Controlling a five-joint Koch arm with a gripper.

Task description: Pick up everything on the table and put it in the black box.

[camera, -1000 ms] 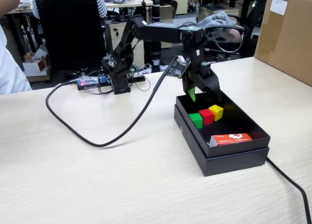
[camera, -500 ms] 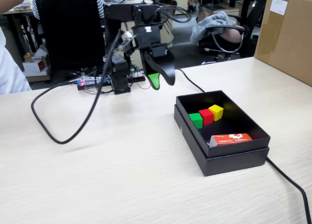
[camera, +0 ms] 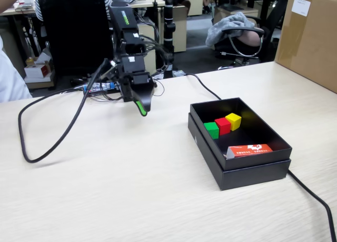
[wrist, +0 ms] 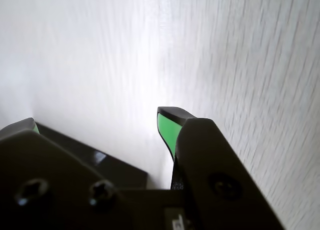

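Sitting side by side in a diagonal row on the floor of the shallow matte black cardboard box, the small green cube, the small red cube and the small yellow cube touch one another, green nearest the box's left wall in the fixed view and yellow farthest back. A flat orange-red carton with white print lies in the box too, near its front wall and apart from the cubes. Judging by this, the task looks complete: all three cubes are inside the box, and the pale beige wood-grain tabletop shows no other loose cube in either view, only a black cable looping across it at the left and another black cable running off from the box's front right corner. The black gripper with green-lined tips hangs near the arm's base, well apart from the box and just above the tabletop. In the wrist view its two green-tipped jaws stand apart with bare tabletop between them, holding nothing. A big brown cardboard carton stands at the far right edge. What remains, as I judge it, is at most for the arm to settle into rest.
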